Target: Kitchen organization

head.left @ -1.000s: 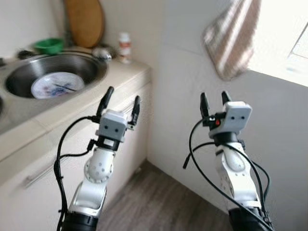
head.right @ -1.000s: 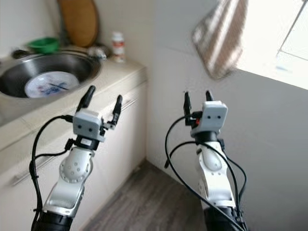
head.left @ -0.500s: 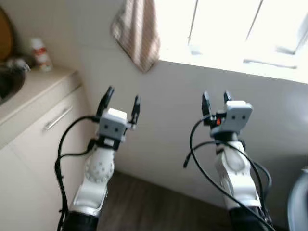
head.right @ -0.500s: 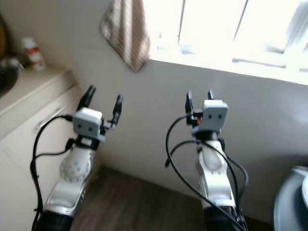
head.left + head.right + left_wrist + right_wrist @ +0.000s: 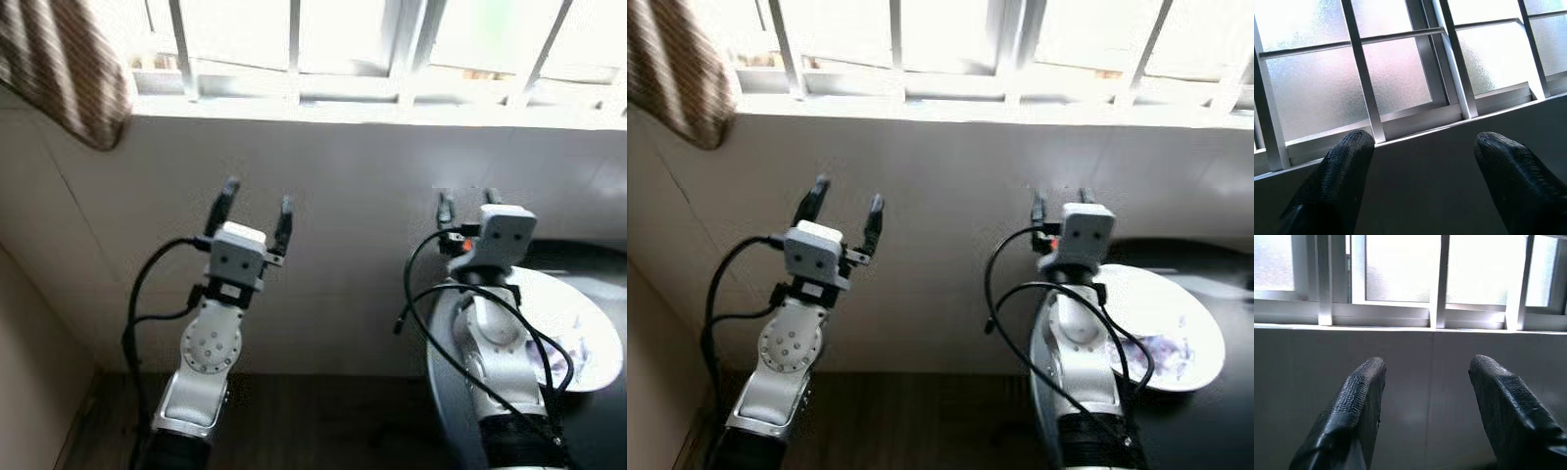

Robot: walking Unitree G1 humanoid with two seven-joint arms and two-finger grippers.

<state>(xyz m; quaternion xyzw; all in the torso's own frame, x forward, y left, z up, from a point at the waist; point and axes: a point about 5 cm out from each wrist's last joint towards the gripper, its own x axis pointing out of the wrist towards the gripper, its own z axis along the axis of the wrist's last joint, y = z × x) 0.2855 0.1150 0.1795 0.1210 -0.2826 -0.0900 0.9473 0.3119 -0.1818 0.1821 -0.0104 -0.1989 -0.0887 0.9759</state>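
Note:
Both arms are raised in front of me, facing a tiled wall under a barred window. My left gripper (image 5: pixel 255 204) is open with nothing between its fingers (image 5: pixel 1332 181). My right gripper (image 5: pixel 467 204) is open too and holds nothing, its fingers (image 5: pixel 1356 406) pointing at the wall. A white plate (image 5: pixel 578 333) with a blue pattern lies on a round dark table (image 5: pixel 588 431) at the lower right, just behind and right of my right arm.
A frosted window with white bars (image 5: pixel 392 39) runs along the top above a white sill (image 5: pixel 372 108). A brown striped towel (image 5: pixel 69 78) hangs at the upper left. Dark wood floor (image 5: pixel 313 421) lies below the wall. A beige cabinet side (image 5: pixel 29 372) is at the far left.
The camera has swung right: the sink and counter have left the view, the towel slid to the far left, and the dark table with the plate has come in. Both grippers stay open.

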